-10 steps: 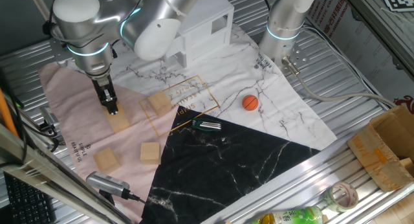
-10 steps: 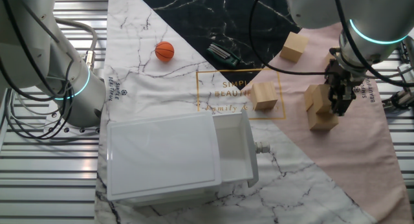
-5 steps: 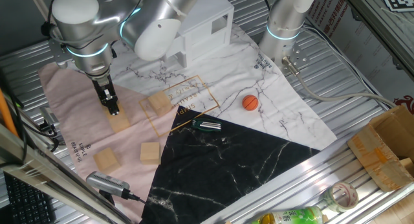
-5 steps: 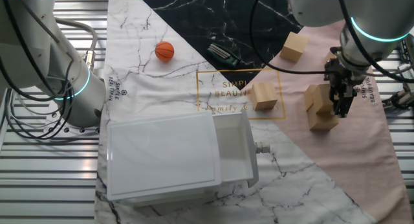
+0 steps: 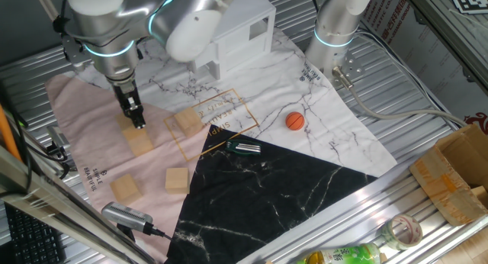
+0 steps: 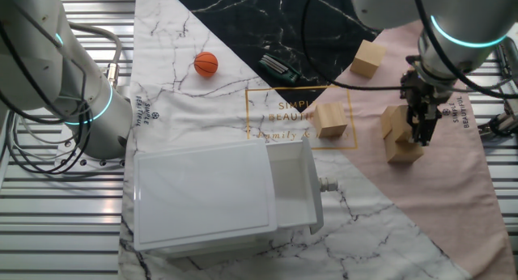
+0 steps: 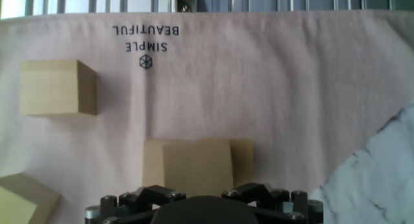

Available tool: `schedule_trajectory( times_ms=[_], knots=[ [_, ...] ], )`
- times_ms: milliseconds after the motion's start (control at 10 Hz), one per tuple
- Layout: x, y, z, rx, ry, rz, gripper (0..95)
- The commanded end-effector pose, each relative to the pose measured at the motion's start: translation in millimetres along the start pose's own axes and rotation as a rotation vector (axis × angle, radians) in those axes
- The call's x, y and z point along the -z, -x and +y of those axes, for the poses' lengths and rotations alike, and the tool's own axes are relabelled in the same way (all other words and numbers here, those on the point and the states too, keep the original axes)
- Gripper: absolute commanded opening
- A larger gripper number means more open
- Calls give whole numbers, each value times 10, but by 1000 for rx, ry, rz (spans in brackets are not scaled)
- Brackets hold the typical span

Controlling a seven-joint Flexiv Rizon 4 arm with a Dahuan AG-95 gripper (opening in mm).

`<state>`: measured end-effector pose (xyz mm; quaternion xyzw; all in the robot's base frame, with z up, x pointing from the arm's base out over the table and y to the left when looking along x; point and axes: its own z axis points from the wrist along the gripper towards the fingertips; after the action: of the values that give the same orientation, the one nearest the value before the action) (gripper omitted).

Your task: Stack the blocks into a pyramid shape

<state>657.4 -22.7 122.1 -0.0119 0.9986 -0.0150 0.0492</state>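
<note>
Several tan wooden blocks lie on the pink cloth. A small cluster of blocks (image 5: 140, 143) (image 6: 402, 147) (image 7: 196, 166) sits directly under my gripper (image 5: 136, 122) (image 6: 421, 134), with one block resting on top of its neighbours. The gripper hangs just above this cluster, open, with nothing between its fingers. Loose blocks lie at the gold print (image 5: 187, 120) (image 6: 330, 120) and near the cloth's front edge (image 5: 177, 178) (image 5: 126, 189). The hand view shows one single block (image 7: 58, 88) at the left and another at the bottom-left corner (image 7: 19, 198).
An orange ball (image 5: 295, 120) (image 6: 205, 64) rests on the white marble cloth. The white drawer cabinet (image 5: 240, 31) (image 6: 210, 195) stands at the back. A small dark tool (image 5: 244, 148) lies at the edge of the black cloth. A second arm's base (image 5: 335, 27) stands beyond the cloth.
The gripper has lifted a little off the block cluster and shifted slightly toward the cabinet. The blocks stayed where they were.
</note>
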Motion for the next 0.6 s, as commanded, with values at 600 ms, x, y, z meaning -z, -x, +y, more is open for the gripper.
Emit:
schedule_trajectory(
  times_ms=[600],
  knots=[
    [195,-484,192,-47,-17,32,950]
  ],
)
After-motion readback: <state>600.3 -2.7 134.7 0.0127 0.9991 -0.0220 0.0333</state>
